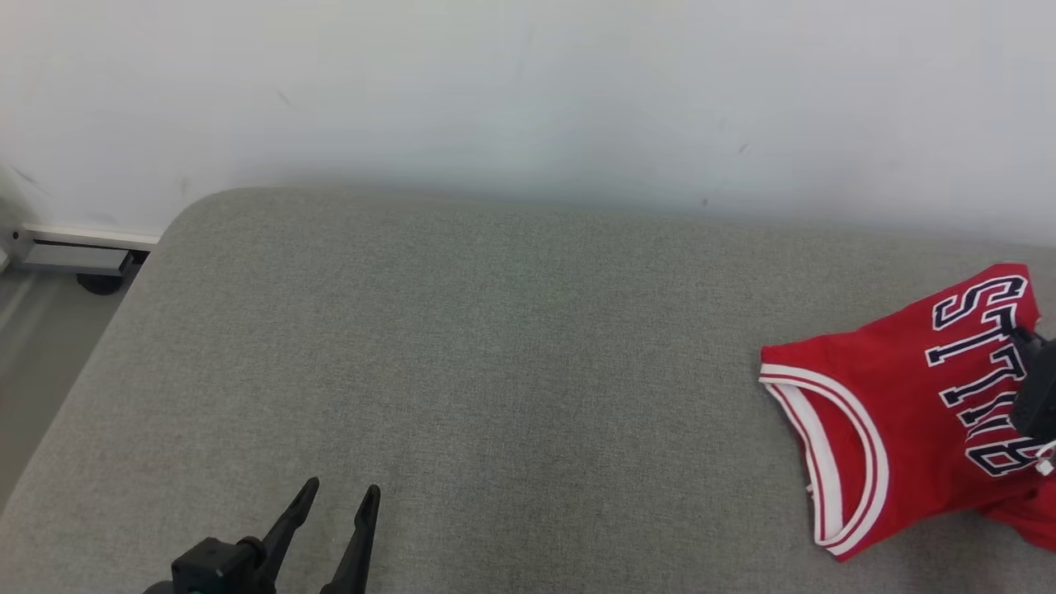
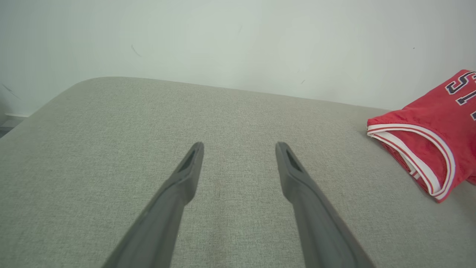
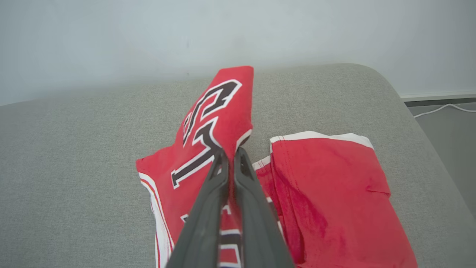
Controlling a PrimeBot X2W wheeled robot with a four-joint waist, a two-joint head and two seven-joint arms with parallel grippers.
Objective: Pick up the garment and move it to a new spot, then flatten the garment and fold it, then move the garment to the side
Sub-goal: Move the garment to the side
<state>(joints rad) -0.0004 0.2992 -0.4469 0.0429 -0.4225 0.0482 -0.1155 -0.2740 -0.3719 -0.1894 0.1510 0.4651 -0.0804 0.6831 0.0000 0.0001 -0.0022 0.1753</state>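
At the right end of the grey cushion (image 1: 495, 346), the red jersey (image 1: 874, 412) is lying crumpled, one lettered fold standing up where the right gripper (image 3: 230, 154) is pinching it between nearly closed jaws. Being light, soft and limp, it is likely going to sag and drag from a single pinch, so the banded armhole or hem edges are looking like the firmer places to grasp. Well apart, the left gripper (image 1: 342, 488) is hovering over bare cushion with jaws spread wide, holding nothing.
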